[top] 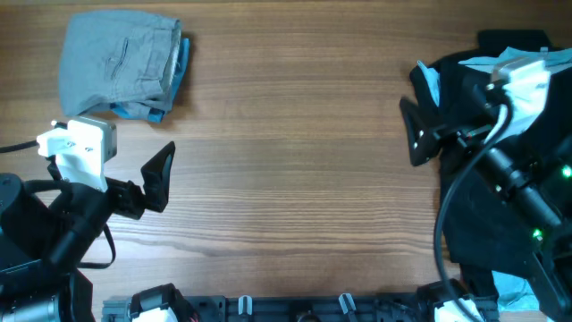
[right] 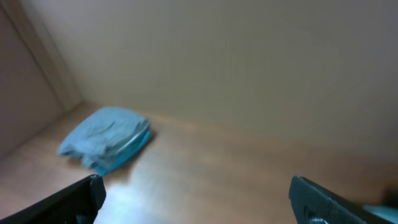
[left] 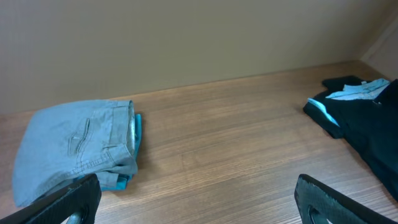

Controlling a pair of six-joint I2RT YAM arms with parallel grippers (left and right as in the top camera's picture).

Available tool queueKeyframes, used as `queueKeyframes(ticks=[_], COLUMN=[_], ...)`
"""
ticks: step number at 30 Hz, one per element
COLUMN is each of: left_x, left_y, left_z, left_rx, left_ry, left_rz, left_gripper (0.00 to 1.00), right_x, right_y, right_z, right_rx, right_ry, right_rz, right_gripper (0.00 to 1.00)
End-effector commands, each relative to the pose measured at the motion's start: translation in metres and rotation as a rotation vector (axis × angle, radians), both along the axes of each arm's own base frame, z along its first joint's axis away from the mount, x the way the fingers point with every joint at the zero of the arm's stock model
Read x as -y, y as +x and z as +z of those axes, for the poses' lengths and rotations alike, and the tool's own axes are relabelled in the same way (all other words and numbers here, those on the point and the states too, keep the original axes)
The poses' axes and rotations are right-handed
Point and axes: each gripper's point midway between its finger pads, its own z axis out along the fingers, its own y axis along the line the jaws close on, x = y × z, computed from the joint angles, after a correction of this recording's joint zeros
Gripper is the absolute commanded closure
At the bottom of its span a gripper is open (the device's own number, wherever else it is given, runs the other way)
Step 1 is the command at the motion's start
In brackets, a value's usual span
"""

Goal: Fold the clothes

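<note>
The grey shorts (top: 116,63) lie folded in a compact bundle at the table's far left corner, back pocket up. They also show in the left wrist view (left: 68,146) and, blurred, in the right wrist view (right: 102,130). My left gripper (top: 147,179) is open and empty at the front left, a short way in front of the bundle (left: 199,205). My right gripper (top: 418,112) is open and empty at the right, far from the shorts (right: 199,199).
Bright blue cloth lies under the grey bundle, its edge sticking out on its right (left: 138,127). A big black garment with pale-blue cloth (top: 474,224) covers the table's right side under the right arm (left: 367,124).
</note>
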Motion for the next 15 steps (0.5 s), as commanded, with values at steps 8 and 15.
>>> queueKeyframes(ticks=[8,15], left_x=[0.003,0.003], left_y=[0.0,0.0], left_z=[-0.001,-0.001], left_rx=[0.004,0.004], left_ry=[0.011,0.011], left_rz=[-0.026,-0.026], left_gripper=[0.0,0.0], right_x=[0.025,0.029], right_y=[-0.024,-0.03], right_z=[-0.082,-0.193], right_rx=[0.12,0.177], right_ry=[-0.091,0.04], right_rz=[-0.054,-0.078], right_gripper=[0.0,0.0])
